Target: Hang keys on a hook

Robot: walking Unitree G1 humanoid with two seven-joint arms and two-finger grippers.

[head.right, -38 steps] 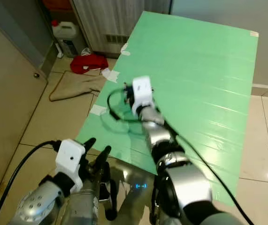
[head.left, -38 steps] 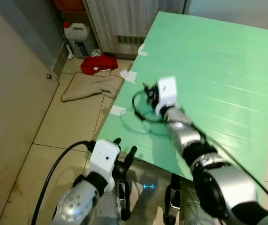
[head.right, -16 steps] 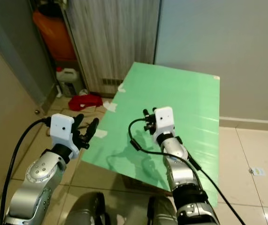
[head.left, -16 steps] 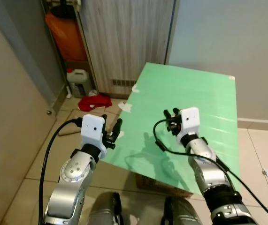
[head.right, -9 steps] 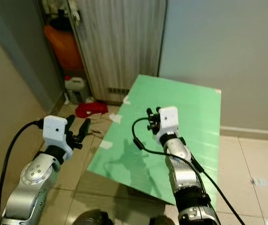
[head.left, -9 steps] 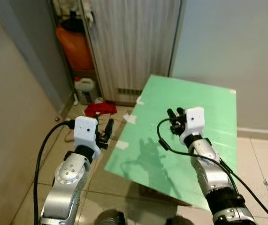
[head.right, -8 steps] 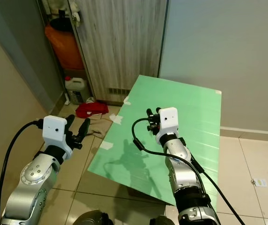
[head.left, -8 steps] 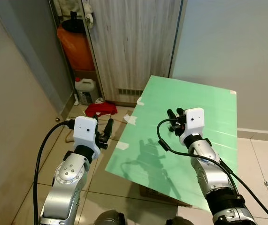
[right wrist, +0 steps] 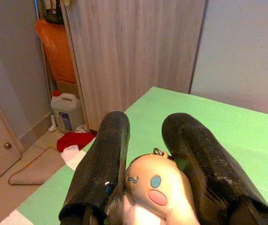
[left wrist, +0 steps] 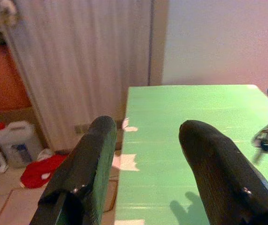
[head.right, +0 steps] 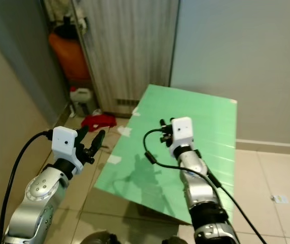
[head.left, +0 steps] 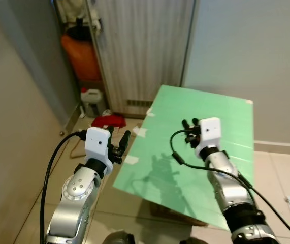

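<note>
My right gripper (head.left: 189, 124) is raised over the green board (head.left: 211, 109) and is shut on the keys. The right wrist view shows a peach charm with a small face (right wrist: 155, 185) pinched between the two black fingers (right wrist: 103, 164). The metal keys (left wrist: 266, 136) dangle below that gripper at the edge of the left wrist view. My left gripper (head.left: 118, 138) is held up beside the board's left edge, open and empty, with a wide gap between its fingers (left wrist: 94, 159).
The green board lies flat on a box above a tiled floor (head.left: 282, 173), near a grey wall (head.left: 246, 51). Behind it stands a slatted wooden panel (head.left: 139, 46). An orange container (head.left: 81, 51), a white jug (head.left: 91, 99) and a red cloth (head.left: 108, 121) sit at the left, beside a beige door (head.left: 12, 132).
The view has lifted from looking down at the board to looking ahead. Both arms have come up, the left from low down. The right gripper has kept hold of the keys.
</note>
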